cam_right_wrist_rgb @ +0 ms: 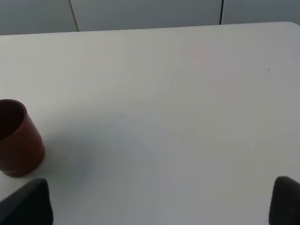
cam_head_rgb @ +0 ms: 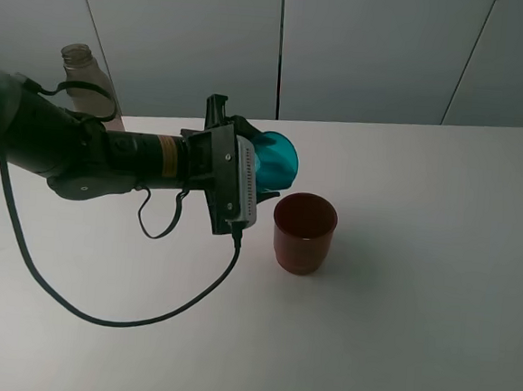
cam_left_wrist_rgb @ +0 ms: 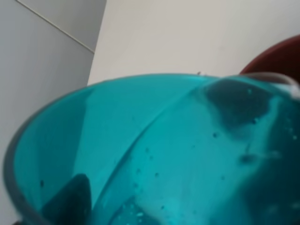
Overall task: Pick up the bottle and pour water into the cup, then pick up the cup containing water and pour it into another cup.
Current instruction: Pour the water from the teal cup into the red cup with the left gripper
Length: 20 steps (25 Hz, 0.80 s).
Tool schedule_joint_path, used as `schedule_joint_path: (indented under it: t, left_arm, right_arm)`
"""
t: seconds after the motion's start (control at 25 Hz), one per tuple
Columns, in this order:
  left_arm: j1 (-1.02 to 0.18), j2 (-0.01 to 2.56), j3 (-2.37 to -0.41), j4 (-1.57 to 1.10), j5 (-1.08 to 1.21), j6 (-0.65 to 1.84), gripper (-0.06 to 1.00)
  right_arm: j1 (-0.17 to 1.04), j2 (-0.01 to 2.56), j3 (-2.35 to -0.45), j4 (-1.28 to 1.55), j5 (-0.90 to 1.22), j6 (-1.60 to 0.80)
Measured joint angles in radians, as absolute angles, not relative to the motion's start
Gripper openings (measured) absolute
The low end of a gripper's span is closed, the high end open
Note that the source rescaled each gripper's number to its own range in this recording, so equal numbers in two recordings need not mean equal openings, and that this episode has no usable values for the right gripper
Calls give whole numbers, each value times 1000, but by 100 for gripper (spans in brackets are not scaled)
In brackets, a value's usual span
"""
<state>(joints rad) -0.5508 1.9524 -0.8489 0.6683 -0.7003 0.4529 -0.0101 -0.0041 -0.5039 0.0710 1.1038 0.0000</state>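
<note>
1. No word, brand, number or sign is coming through clearly enough to read in any of the three views.
2. A yellow label band (cam_head_rgb: 165, 154) is wrapping the left arm (cam_head_rgb: 57, 139), which is reaching over the left half of the tabletop (cam_head_rgb: 416, 307) near its far edge. Dark marks are sitting on the band, but they are showing too small and blurred to make out.
3. A pale grey strip (cam_head_rgb: 244, 190) is running along the camera housing (cam_head_rgb: 225, 176) on that arm's wrist. It is carrying a row of tiny dots, and nothing there is forming letters.
4. On the cup (cam_head_rgb: 280, 158), another cup (cam_head_rgb: 303, 232) and the bottle (cam_head_rgb: 82, 77), no legible lettering is showing.
</note>
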Motion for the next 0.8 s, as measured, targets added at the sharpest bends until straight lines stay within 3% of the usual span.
schedule_joint_path:
  t: [0.8]
  left_arm:
    - [-561,1952,-860,655,-616,504,7]
  right_arm:
    - [-10,-4,-504,71,1104,0]
